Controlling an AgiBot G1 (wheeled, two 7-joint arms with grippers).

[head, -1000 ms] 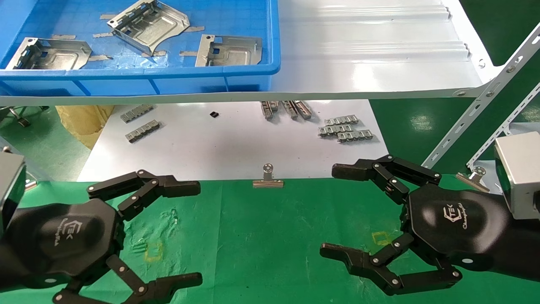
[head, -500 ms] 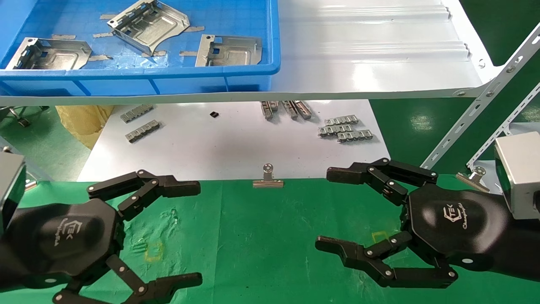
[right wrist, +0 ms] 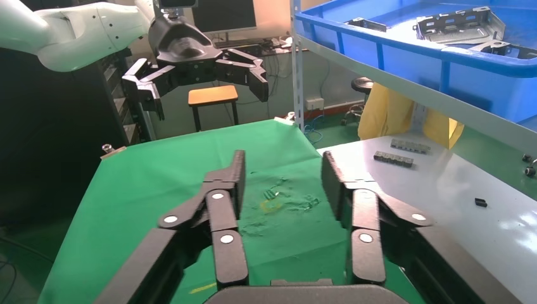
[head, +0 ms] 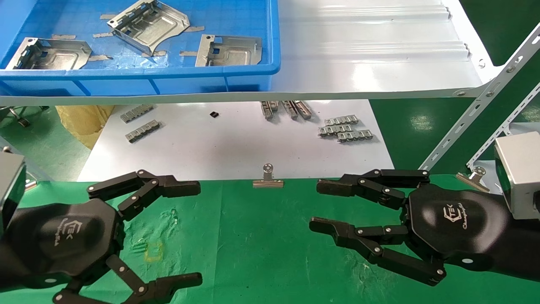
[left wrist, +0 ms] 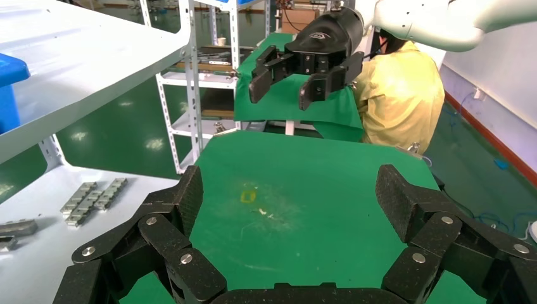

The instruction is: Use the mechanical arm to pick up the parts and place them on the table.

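We see three parts in the blue bin point(head: 168, 82) on the upper white shelf point(head: 371, 55): one at the bin's left point(head: 50, 54), one tilted near the back point(head: 147, 25), one at the right point(head: 230, 50). All three lie well apart from both grippers, a level above them.

Below the shelf lies a white sheet point(head: 236, 147) carrying several link strips: two at the left point(head: 142, 130), a group under the shelf edge point(head: 287, 109), and a cluster at the right point(head: 345, 128). A small black piece point(head: 214, 114) sits between the left and middle groups. A binder clip point(head: 268, 177) stands at the seam where the sheet meets the table point(head: 261, 240); a second clip point(head: 474, 176) rests at the far right beside a slanted perforated rail point(head: 476, 109).

The left gripper point(head: 198, 230) hovers over the table's left side — fingers spread wide, holding nothing, with a yellow square mark point(head: 153, 250) between them on the cloth. The right gripper point(head: 320, 207) hovers over the table's right side with its fingers parted by a narrower gap, also empty. The shelf edge and the bin's front wall stand between each gripper and the parts.

In the left wrist view the right gripper point(left wrist: 288, 85) appears far off above the cloth; in the right wrist view the left gripper point(right wrist: 202, 79) appears likewise.
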